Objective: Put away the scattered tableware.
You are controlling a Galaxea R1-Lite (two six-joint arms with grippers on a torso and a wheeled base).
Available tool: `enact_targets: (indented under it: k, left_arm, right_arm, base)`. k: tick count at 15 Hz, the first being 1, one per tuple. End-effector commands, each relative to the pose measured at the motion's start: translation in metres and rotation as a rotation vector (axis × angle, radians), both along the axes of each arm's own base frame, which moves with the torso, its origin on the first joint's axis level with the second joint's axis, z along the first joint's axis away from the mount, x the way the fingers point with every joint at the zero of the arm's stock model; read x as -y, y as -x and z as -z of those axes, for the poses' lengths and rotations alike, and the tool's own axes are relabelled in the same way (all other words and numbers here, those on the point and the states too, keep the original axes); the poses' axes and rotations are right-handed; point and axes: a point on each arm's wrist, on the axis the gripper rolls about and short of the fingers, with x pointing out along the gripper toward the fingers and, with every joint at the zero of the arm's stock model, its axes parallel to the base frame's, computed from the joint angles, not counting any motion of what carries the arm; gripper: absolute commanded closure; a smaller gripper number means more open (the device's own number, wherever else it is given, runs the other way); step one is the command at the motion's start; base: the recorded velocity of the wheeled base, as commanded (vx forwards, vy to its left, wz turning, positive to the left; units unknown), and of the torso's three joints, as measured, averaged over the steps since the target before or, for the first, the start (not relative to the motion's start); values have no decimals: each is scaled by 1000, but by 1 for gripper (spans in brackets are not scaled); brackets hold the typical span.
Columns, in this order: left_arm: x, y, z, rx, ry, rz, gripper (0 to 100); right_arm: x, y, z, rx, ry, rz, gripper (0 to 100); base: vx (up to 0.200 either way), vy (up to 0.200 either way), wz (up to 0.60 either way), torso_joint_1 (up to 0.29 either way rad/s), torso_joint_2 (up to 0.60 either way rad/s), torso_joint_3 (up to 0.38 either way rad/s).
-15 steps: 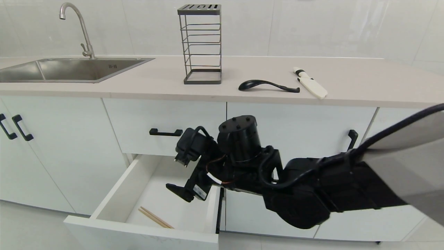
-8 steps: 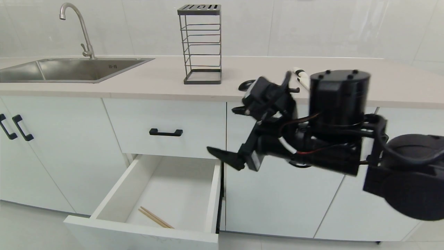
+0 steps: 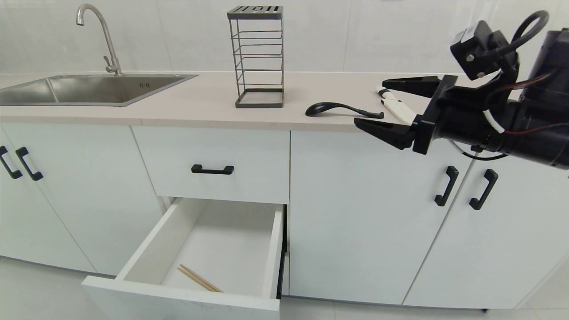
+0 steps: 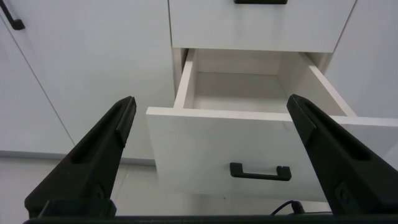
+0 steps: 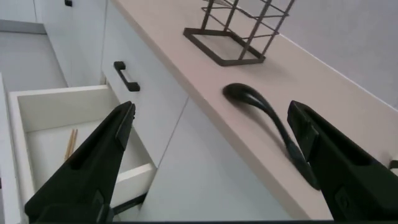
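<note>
A black long-handled spoon [image 3: 342, 109] lies on the pale worktop [image 3: 200, 100] near its front edge. Its long axis runs left to right, with the bowl at the left and the arched handle ending in a small hook at the right. Just right of it lies a white knife-shaped utensil [image 3: 400, 111] with a black band near its far end. It is set on a slant from far left to near right, broad end nearest, and is partly hidden behind the arm.

The right gripper [image 3: 370, 102] comes in from the right at worktop height and points left. Its fingers [image 3: 386, 131] are spread wide and hold nothing: one is over the worktop above the white utensil, the other lower, before the front edge. Their tips are near the spoon's hooked end.

Below, the lower white drawer [image 3: 142, 249] stands pulled out. A pair of wooden chopsticks [image 3: 199, 278] lies side by side on its floor near the front panel, slanting from far left to near right.

The left gripper [image 4: 211, 102] is low in front of that drawer, facing its front panel and black handle [image 4: 258, 171]. Its fingers [image 4: 99, 149] are wide apart and empty.

On the worktop, a dark wire rack [image 3: 259, 58] stands left of the spoon, and a steel sink [image 3: 89, 89] lies at the far left.
</note>
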Motion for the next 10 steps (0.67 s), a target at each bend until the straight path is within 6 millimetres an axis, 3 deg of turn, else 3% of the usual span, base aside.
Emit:
enact_targets:
  k: [1,6,10]
  left_arm:
    - [0,0,0,-2,0,0,0]
    - [0,0,0,-2,0,1,0]
    - [0,0,0,-2,0,0,0]
  right_arm:
    - [16,-22,-1,-6,-10,39,0]
    - [19,-65,18,-198,-49,80,0]
    - [11,-87,27,-207,-43,80,0]
  base:
    - [0,0,0,0,0,0]
    - [0,0,0,0,0,0]
    - [0,0,0,0,0,0]
